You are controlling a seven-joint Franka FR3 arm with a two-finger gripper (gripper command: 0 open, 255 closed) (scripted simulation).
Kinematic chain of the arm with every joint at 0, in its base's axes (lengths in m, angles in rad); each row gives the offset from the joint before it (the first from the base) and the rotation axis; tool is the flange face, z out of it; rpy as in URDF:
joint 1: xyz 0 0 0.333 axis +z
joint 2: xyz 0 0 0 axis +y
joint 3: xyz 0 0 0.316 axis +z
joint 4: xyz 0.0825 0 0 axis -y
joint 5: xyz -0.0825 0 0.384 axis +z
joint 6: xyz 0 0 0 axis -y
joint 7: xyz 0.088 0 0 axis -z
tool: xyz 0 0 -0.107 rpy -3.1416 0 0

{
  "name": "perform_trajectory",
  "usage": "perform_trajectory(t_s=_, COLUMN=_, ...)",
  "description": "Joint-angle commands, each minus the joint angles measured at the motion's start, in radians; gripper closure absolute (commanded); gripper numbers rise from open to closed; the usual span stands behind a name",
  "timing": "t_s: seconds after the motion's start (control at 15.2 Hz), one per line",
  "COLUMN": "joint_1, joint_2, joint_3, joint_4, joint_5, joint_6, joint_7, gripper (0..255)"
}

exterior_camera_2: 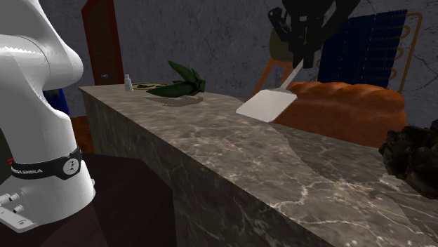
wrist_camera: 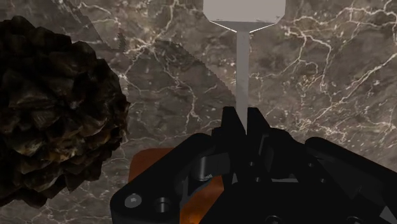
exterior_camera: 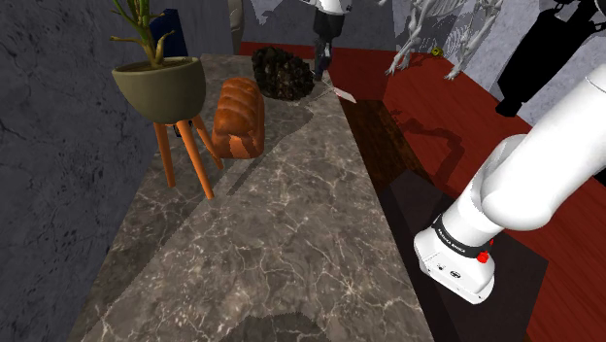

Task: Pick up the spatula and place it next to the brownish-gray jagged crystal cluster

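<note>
grip: black two-finger gripper (wrist_camera: pixel 245 118) clamped on handle of white flat-bladed spatula (wrist_camera: pixel 243 63) | axis: handle in line with fingers, blade ahead, over grey veined marble counter (wrist_camera: pixel 318 76) | target: dark brownish jagged crystal cluster (wrist_camera: pixel 54 108) close beside gripper, toward shoulder view's left | next: likely short sideways shift, then lower

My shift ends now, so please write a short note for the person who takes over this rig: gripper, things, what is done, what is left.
Gripper: shut on the spatula, holding its handle.
Spatula: hangs blade-down over the marble counter, close to the dark jagged crystal cluster.
Done: the pickup.
Left: lower the spatula onto the counter beside the cluster, then open the fingers.
</note>
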Motion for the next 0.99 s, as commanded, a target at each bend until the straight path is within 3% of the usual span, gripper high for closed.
perform_trajectory(t_s=0.0, joint_1=0.001, joint_2=0.005, joint_3=0.001, joint_4=-0.023, joint_5=0.001, joint_6=0.029, joint_7=0.0, gripper=255)
perform_trajectory(t_s=0.92, joint_1=0.001, joint_2=0.06, joint_3=0.0, joint_4=-0.153, joint_5=0.014, joint_6=0.213, joint_7=-0.016, gripper=255)
